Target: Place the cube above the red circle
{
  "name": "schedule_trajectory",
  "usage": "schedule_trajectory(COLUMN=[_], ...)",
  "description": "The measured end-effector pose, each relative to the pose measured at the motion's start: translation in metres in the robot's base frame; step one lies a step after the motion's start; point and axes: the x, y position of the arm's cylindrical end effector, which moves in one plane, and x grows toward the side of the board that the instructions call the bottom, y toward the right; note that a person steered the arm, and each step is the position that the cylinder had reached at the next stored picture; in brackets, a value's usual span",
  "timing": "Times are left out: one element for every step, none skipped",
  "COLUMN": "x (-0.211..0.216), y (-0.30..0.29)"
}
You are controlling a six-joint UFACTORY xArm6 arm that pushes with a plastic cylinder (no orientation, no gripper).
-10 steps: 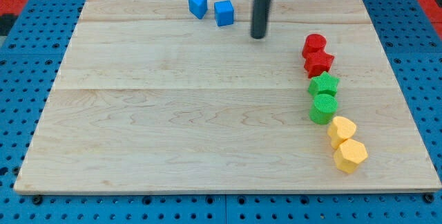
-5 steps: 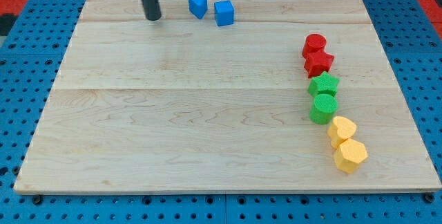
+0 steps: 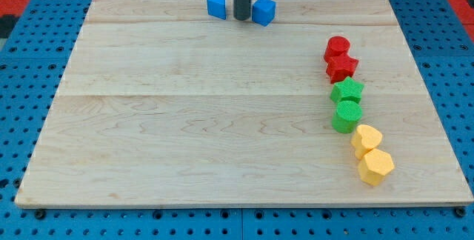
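Observation:
A blue cube (image 3: 264,10) sits near the board's top edge, right of centre. My tip (image 3: 242,18) stands just to its left, touching or nearly touching it. A second blue block (image 3: 216,5) lies just left of the rod. The red circle (image 3: 337,47) sits at the view's right, at the top of a column of blocks, well to the right of and below the cube.
Below the red circle run a red star (image 3: 341,67), a green star (image 3: 346,90), a green cylinder (image 3: 346,116) and two yellow blocks (image 3: 366,138) (image 3: 376,167). The wooden board (image 3: 185,121) lies on a blue pegboard.
My tip swept from the right to the far left, then came back between the two blue blocks. The blue cube has shifted to the right; the other blue block has barely moved.

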Motion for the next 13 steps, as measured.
schedule_trajectory(x=[-0.026,-0.011,0.019,0.018,-0.01,0.005,0.017,0.026,0.049,0.071,0.076,0.101,0.13], y=[0.026,0.094,0.145,0.138,0.052,0.002,0.044,0.107,0.113,0.115,0.115,0.094,0.099])
